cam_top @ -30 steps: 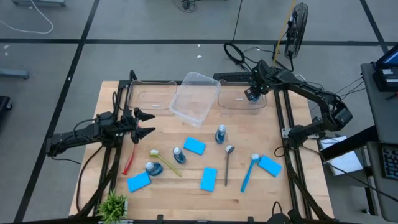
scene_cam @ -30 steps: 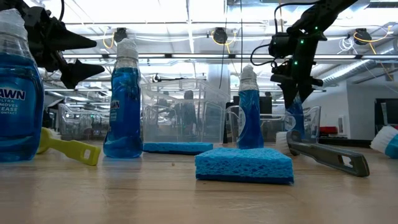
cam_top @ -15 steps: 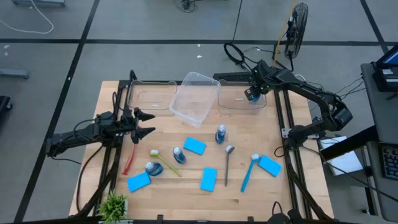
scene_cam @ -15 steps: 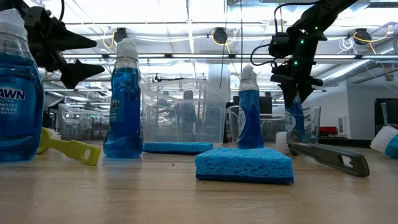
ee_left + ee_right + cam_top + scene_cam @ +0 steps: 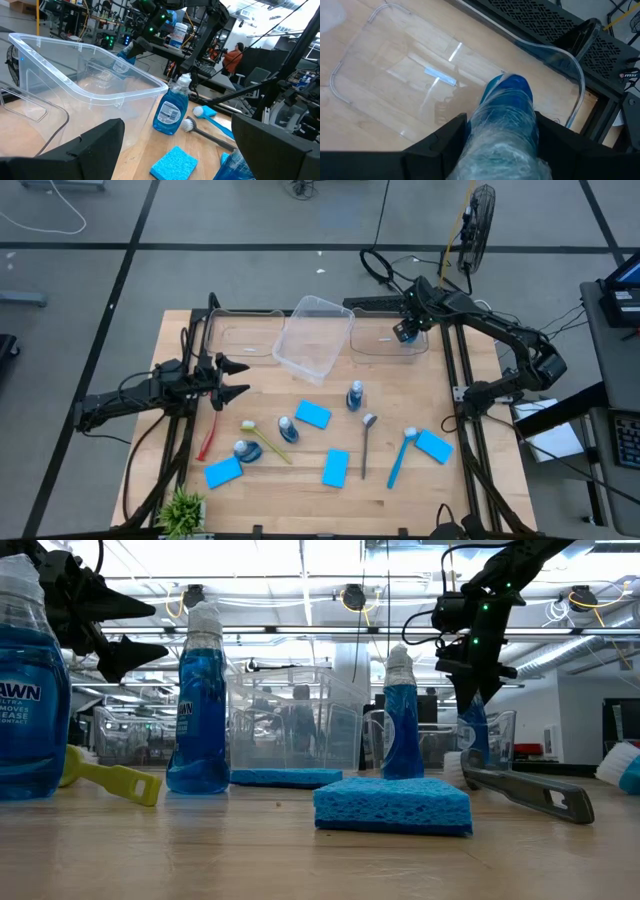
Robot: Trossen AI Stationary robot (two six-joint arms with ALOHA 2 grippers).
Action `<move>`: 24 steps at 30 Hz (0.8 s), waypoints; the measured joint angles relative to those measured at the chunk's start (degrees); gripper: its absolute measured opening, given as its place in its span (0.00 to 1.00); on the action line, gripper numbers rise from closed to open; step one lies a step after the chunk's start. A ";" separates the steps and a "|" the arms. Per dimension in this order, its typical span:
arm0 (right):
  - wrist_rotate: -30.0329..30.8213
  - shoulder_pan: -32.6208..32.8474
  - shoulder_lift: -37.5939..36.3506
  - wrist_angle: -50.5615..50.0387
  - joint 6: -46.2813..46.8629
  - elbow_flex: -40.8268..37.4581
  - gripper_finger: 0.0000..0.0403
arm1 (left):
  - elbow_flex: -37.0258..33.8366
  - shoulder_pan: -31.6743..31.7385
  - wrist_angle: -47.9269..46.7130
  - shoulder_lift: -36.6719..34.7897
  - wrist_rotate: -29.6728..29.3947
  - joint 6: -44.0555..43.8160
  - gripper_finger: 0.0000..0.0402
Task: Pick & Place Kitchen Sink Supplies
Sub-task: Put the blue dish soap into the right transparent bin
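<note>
Blue bottle [image 5: 507,120] clamped between fingers of right gripper [image 5: 408,333], held over clear bin [image 5: 385,340] at far right of bench [image 5: 300,500] — base end pointed down into bin. Bottle judged rigid plastic, fairly light, smooth and likely slippery; body best gripped across mid-section, as now, not by cap. Left gripper [image 5: 236,378] parked near bench's left edge, fingers spread wide — nothing held. Remaining bottles, sponges, brushes lie mid-bench.
</note>
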 joint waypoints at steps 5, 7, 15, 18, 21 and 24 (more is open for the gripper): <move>-0.02 0.00 0.00 -0.01 -0.02 0.00 0.50 | 0.00 0.01 0.00 0.00 0.00 0.02 0.91; 0.03 0.00 -0.01 0.04 -0.07 0.00 0.52 | 0.00 0.02 0.00 0.00 0.00 0.02 0.91; 0.17 0.00 -0.09 0.96 -0.03 0.00 0.65 | 0.00 0.01 0.00 0.00 0.00 0.04 0.91; 0.22 0.00 -0.08 1.00 -0.02 0.00 0.67 | 0.00 0.02 0.00 0.00 0.00 0.04 0.91; 0.31 0.02 -0.07 1.01 -0.04 0.00 0.67 | 0.00 0.02 0.00 0.00 0.00 0.04 0.91; 0.48 0.00 -0.14 1.13 -0.28 0.00 0.67 | 0.00 0.02 0.00 0.00 0.00 0.04 0.91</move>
